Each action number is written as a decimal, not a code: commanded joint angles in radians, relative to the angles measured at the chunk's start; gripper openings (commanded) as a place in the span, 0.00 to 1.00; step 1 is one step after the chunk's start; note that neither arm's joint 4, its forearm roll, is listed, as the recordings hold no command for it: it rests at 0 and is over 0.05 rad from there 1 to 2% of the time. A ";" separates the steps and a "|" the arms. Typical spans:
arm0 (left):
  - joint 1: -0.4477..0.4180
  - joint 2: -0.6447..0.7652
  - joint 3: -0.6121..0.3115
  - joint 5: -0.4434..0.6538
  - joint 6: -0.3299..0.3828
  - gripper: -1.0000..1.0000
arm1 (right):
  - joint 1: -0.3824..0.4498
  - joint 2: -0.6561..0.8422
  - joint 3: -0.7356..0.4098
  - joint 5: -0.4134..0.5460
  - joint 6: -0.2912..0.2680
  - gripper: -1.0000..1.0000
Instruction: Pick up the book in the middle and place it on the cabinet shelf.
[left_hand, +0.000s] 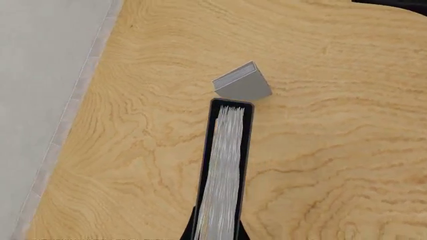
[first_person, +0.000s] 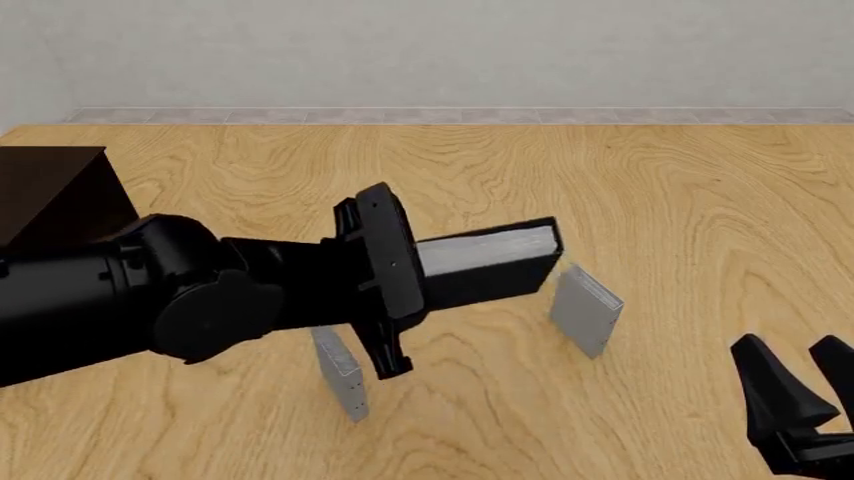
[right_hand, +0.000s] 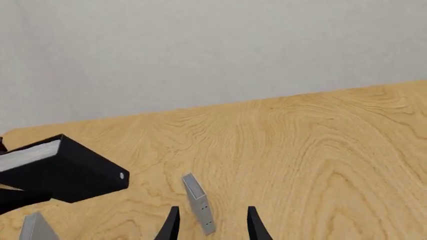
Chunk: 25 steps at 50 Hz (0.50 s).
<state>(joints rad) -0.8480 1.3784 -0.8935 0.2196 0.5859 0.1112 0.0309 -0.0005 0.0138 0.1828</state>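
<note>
The book (first_person: 491, 262), thick and black with a white page block, hangs above the table with my left gripper (first_person: 416, 278) shut on its near end. In the left wrist view the book (left_hand: 225, 165) runs straight out from the fingers, page edges facing the camera. The cabinet shelf (first_person: 51, 192) shows as a dark brown box at the far left, behind the left arm. My right gripper (first_person: 805, 385) stands open and empty at the lower right. The right wrist view shows its fingertips (right_hand: 171, 225) apart, with the book (right_hand: 70, 169) off to one side.
One thin grey book (first_person: 587, 309) stands on the table right of the held book; it also shows as the grey book (left_hand: 243, 83) and the grey book (right_hand: 199, 202). Another grey book (first_person: 342, 372) stands below the left arm. The table's far edge meets a pale wall.
</note>
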 joint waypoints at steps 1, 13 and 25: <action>0.034 -0.055 -0.026 -0.001 0.064 0.00 | 0.001 -0.004 0.000 0.005 -0.001 1.00; 0.074 -0.085 -0.004 -0.030 0.129 0.00 | -0.002 0.003 0.000 -0.001 0.000 1.00; 0.107 -0.112 0.019 -0.033 0.139 0.00 | -0.001 0.003 0.000 -0.001 -0.001 1.00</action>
<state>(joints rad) -0.7693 1.2952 -0.8797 0.1998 0.6926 0.1104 0.0327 -0.0007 0.0139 0.1821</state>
